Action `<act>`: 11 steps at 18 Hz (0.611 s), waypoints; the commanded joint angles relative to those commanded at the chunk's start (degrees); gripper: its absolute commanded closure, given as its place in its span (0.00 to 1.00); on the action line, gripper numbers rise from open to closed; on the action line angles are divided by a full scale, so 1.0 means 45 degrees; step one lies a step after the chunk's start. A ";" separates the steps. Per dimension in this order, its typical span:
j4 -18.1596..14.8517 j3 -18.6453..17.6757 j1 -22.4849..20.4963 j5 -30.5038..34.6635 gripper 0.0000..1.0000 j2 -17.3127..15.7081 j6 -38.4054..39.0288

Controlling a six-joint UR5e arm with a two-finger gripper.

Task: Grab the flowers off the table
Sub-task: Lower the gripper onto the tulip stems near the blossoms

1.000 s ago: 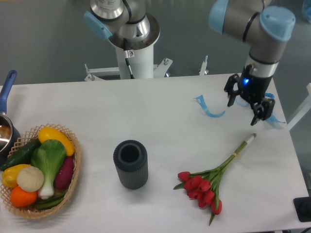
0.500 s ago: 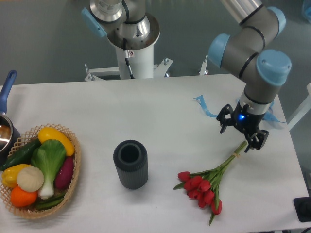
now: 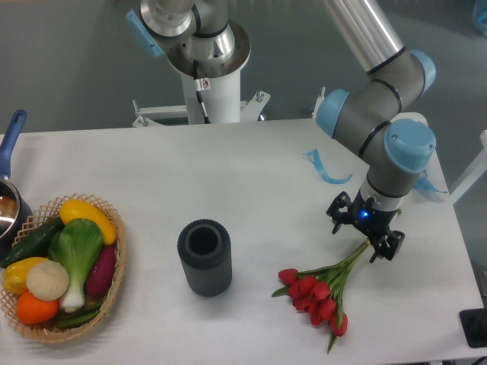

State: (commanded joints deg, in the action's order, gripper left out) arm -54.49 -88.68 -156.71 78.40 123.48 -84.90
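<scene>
The flowers (image 3: 319,293), a bunch of red tulips with thin green stems, lie on the white table (image 3: 259,175) at the front right. The red heads point toward the front edge and the stems run up and to the right. My gripper (image 3: 364,237) is open and sits low over the upper end of the stems, one finger on each side. The gripper body hides the pale stem tips. I cannot tell whether the fingers touch the table.
A dark ribbed cylinder vase (image 3: 204,257) stands at the front middle. A wicker basket (image 3: 114,285) of vegetables is at the front left, a blue-handled pot (image 3: 9,199) behind it. Blue ribbon curls (image 3: 326,169) lie at the back right.
My gripper has moved from the back right near the ribbon forward and down to the upper end of the flower stems. The flowers have not moved.
</scene>
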 joint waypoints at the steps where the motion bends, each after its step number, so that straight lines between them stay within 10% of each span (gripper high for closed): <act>1: 0.0000 -0.0019 0.0000 0.0000 0.00 0.0040 -0.0058; 11: 0.0898 -0.0274 0.0215 0.0059 0.00 0.0488 -0.0058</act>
State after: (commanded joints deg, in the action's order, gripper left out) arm -50.45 -89.91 -155.74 78.66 125.68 -85.17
